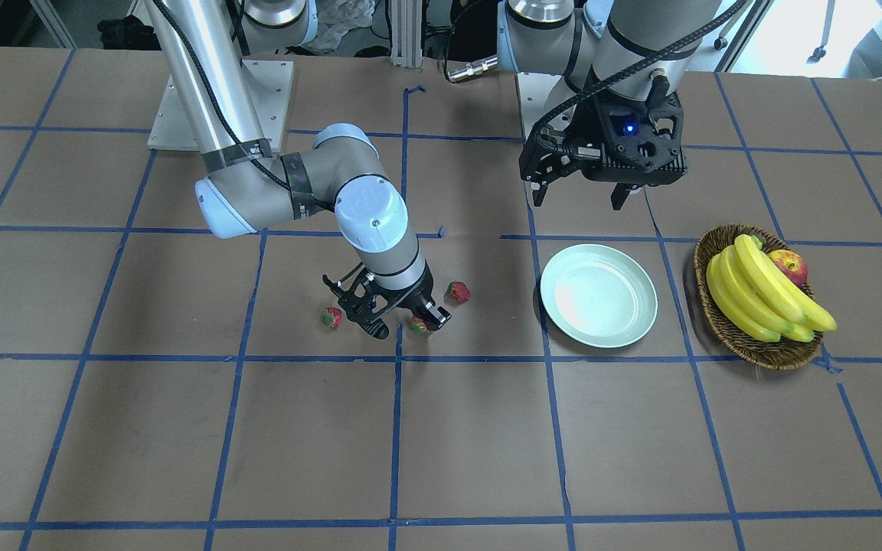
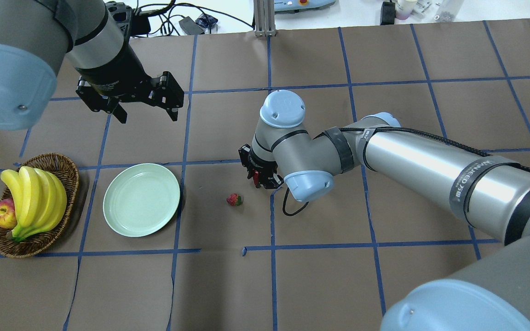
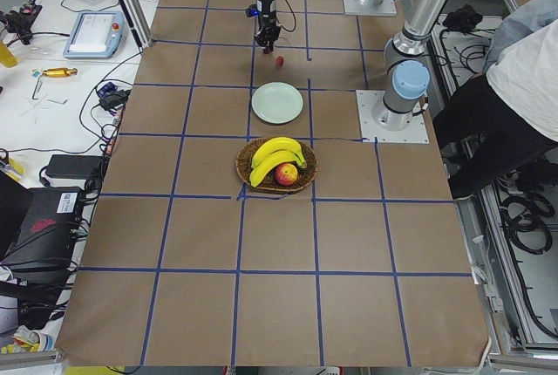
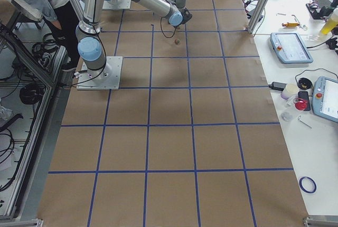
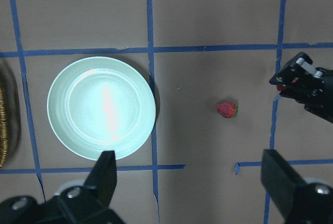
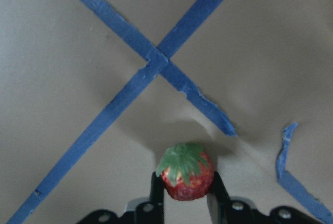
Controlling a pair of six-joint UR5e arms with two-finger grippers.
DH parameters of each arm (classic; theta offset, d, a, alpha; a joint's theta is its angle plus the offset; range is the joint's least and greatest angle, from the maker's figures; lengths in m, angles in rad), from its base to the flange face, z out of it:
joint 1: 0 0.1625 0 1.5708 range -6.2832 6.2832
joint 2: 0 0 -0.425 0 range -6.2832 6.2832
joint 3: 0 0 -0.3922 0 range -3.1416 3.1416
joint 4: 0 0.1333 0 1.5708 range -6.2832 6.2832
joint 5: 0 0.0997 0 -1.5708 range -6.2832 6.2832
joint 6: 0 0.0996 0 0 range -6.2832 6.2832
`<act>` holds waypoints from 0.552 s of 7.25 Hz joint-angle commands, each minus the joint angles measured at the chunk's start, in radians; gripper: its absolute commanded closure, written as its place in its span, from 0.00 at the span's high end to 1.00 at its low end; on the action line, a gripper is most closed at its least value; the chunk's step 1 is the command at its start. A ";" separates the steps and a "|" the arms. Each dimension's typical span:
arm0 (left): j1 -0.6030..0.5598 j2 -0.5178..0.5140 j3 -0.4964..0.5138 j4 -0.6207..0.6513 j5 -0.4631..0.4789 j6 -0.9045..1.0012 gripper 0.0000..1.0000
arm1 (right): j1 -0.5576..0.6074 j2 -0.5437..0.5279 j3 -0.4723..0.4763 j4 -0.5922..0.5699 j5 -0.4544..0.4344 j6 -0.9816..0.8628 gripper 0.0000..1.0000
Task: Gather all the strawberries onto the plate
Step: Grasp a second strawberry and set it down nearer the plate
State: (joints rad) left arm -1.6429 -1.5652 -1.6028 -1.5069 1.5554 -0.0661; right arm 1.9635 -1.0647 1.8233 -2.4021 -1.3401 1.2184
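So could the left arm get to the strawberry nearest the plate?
Probably yes: the strawberry lies alone on bare paper and the open left end effector hovers nearby with nothing between. The right end effector, holding another strawberry close by, might crowd it.

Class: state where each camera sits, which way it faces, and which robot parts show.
Front-facing: across the table, facing the robot; both arms.
Overhead: behind the robot, looking forward, down; both arms.
Exterior left: table end near the basket; arms far.
Exterior right: opposite end; right arm nearer.
Left wrist: straight down on the plate; open left gripper.
Right wrist: down at a strawberry in the right gripper.
Overhead and left wrist share the plate.
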 commanded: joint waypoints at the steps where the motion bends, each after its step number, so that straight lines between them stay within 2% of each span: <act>1: 0.000 -0.001 0.000 0.001 0.000 0.000 1.00 | 0.003 -0.013 0.007 0.004 -0.002 -0.029 1.00; 2: 0.000 -0.001 0.000 0.001 0.000 0.000 1.00 | 0.000 -0.053 0.002 0.012 -0.026 -0.089 1.00; 3: 0.000 -0.003 0.000 0.001 0.000 0.000 1.00 | -0.020 -0.091 -0.005 0.103 -0.097 -0.144 1.00; 4: 0.000 -0.003 0.000 0.007 0.000 0.002 1.00 | -0.055 -0.115 0.007 0.135 -0.182 -0.263 1.00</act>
State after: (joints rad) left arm -1.6429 -1.5672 -1.6030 -1.5048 1.5555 -0.0656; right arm 1.9422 -1.1440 1.8238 -2.3220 -1.4316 1.0718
